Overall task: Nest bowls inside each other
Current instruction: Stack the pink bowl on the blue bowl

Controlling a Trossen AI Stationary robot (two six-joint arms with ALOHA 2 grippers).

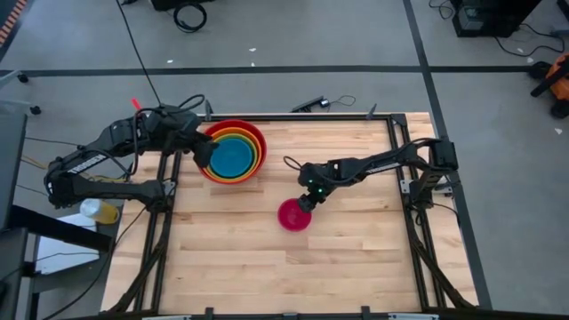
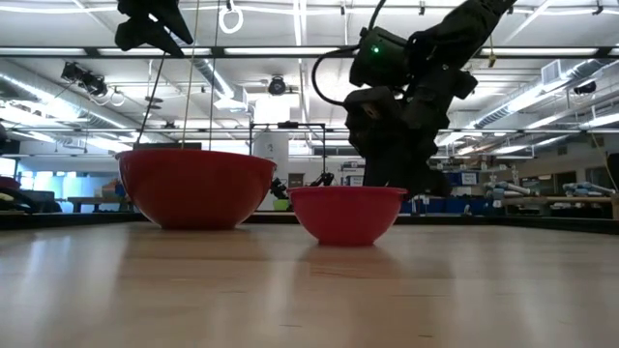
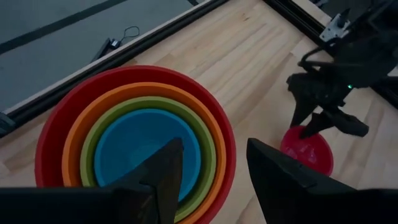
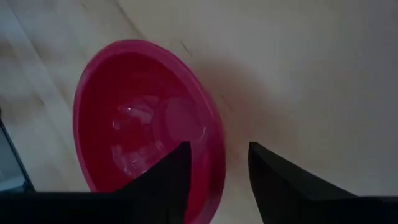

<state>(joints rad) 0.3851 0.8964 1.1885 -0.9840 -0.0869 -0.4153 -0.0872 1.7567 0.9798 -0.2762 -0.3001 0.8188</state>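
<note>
Red, orange, green and blue bowls sit nested in a stack [image 1: 236, 151] at the table's far left; the red bowl [image 2: 196, 187] stands on its base. My left gripper [image 3: 211, 174] hangs open above the stack's left rim, touching nothing. The small pink bowl [image 1: 294, 216] stands upright on its base near the table's middle. My right gripper [image 4: 217, 180] is open at the pink bowl's far-right rim [image 4: 214, 168], slanting down from the right. One finger is over the bowl's inside and the other outside it. I see no touch.
Bare wooden tabletop [image 1: 267, 267] stretches along the near side. A black metal frame [image 1: 397, 160] runs round the table's edges. A yellowish object [image 1: 100, 211] lies off the table to the left.
</note>
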